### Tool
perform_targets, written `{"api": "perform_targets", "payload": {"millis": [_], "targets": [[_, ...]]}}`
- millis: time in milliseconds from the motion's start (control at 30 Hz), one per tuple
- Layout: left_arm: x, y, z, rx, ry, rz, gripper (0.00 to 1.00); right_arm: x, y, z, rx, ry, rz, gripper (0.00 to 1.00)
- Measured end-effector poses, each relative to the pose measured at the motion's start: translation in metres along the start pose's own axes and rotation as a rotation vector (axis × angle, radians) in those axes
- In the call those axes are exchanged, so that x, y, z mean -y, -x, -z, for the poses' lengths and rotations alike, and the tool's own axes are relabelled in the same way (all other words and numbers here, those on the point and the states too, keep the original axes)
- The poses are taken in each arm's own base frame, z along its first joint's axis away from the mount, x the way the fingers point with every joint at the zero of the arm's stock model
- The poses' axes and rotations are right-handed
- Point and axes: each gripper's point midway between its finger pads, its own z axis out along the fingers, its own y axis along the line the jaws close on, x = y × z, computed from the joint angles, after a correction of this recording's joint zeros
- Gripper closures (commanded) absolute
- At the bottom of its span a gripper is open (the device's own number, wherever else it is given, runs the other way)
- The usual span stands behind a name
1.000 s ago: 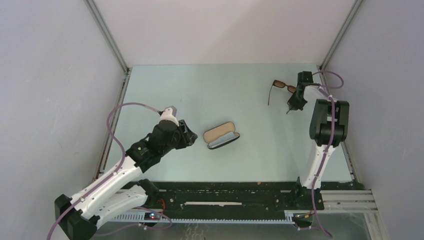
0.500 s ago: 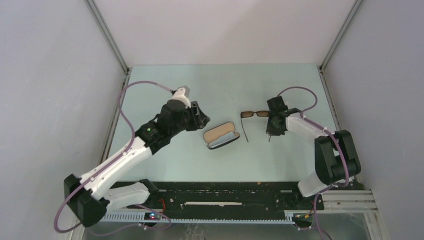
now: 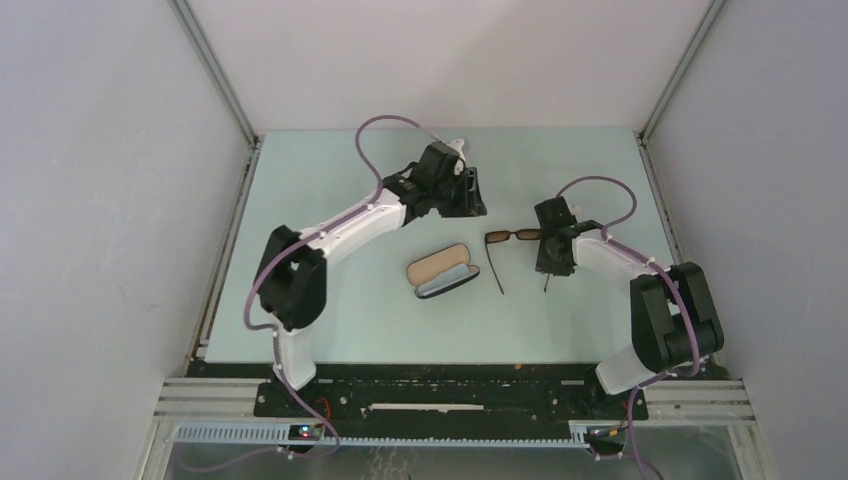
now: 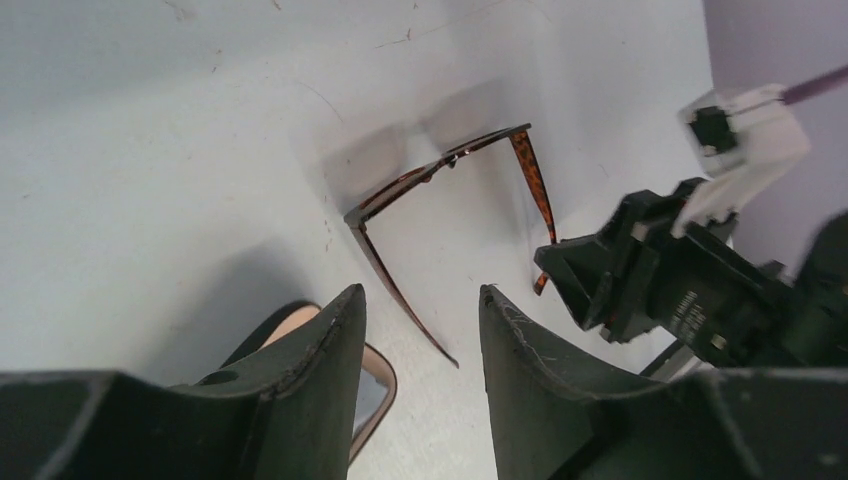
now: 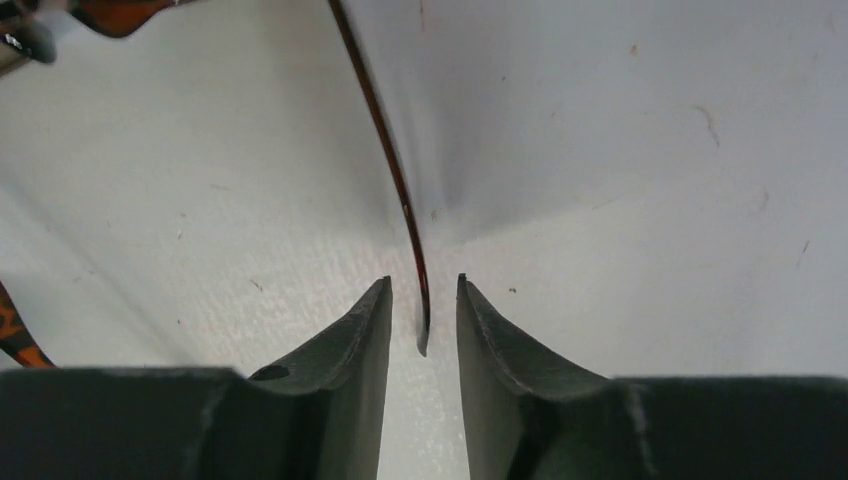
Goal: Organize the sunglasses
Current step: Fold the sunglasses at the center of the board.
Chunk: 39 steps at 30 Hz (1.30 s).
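Observation:
The brown-framed sunglasses (image 3: 512,236) lie unfolded on the table right of centre, lenses toward the back and temples pointing at the near edge. My right gripper (image 3: 548,272) is over their right temple. In the right wrist view the gripper (image 5: 423,285) has the thin temple tip (image 5: 420,320) between its jaws, which stand slightly open with a gap on each side. My left gripper (image 3: 476,203) is open and empty, just behind and left of the sunglasses. In the left wrist view (image 4: 420,295) it looks down on the frame (image 4: 430,175) and the left temple.
An oblong black case (image 3: 443,271) with tan lining lies open left of the sunglasses; its end shows beside my left finger (image 4: 378,372). The right gripper's black body (image 4: 650,290) is close to my left fingers. Grey walls enclose the table on three sides.
My left arm swung from left of the case to the back centre, near the sunglasses. My right gripper brought the sunglasses from the far right to the centre, and they now rest there.

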Motion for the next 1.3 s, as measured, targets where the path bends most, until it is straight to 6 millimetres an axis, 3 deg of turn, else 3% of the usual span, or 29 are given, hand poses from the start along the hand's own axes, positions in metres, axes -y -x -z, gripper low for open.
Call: {"api": "perform_targets", "payload": {"millis": [233, 433, 533, 767, 1300], "targets": [[-0.011, -0.008, -0.050, -0.078, 0.051, 0.054, 0.54, 0.003, 0.006, 0.000, 0.003, 0.084, -0.097, 0.59], [-0.016, 0.000, -0.079, -0.083, 0.094, 0.067, 0.56, 0.017, 0.017, 0.002, 0.017, 0.155, -0.222, 0.66], [-0.027, -0.010, -0.090, -0.112, 0.134, 0.071, 0.56, 0.015, 0.018, 0.001, 0.016, 0.184, -0.240, 0.71], [-0.047, -0.029, -0.094, -0.166, 0.213, 0.093, 0.57, 0.009, 0.004, -0.004, -0.017, 0.218, -0.256, 0.75], [-0.048, -0.044, -0.096, -0.223, 0.209, 0.099, 0.57, 0.001, 0.009, -0.005, -0.005, 0.256, -0.277, 0.88]]}}
